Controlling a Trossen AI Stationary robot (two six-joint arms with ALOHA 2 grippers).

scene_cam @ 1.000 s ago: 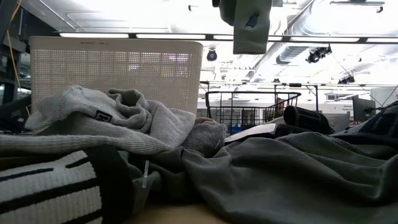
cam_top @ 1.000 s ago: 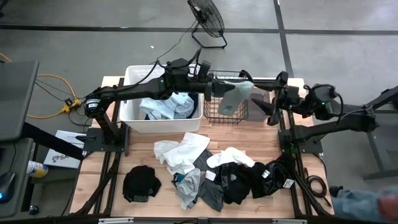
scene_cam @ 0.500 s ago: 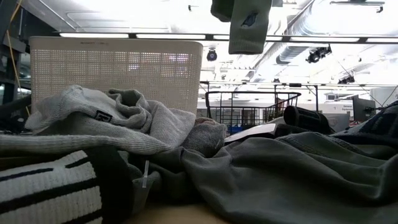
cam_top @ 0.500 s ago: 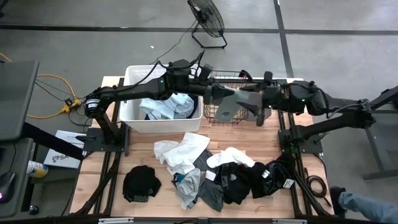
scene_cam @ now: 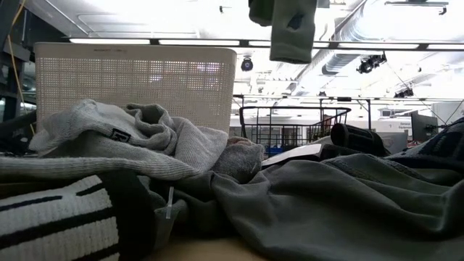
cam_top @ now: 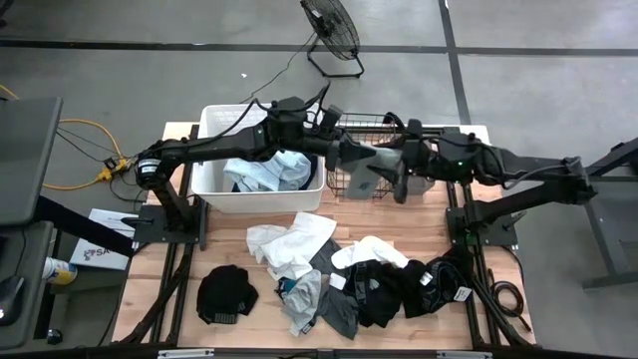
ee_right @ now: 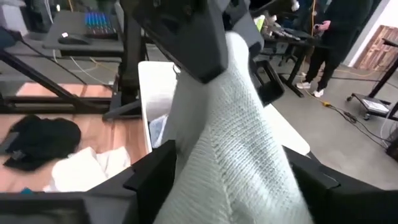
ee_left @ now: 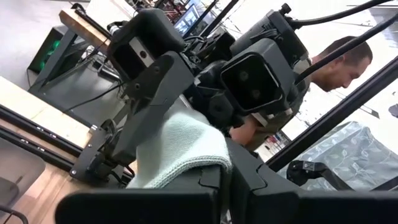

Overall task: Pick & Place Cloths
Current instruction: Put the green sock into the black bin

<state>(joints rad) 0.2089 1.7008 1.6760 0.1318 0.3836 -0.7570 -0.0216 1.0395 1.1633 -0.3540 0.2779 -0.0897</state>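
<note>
Wooden table, scattered cloths, fan

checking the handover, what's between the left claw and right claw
In the high view, a pale knit cloth spans from the left claw to the right claw, above the wire basket.

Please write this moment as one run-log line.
left claw: shut on pale knit cloth | right claw: open around same cloth | place: above wire basket | phase: handover
</note>
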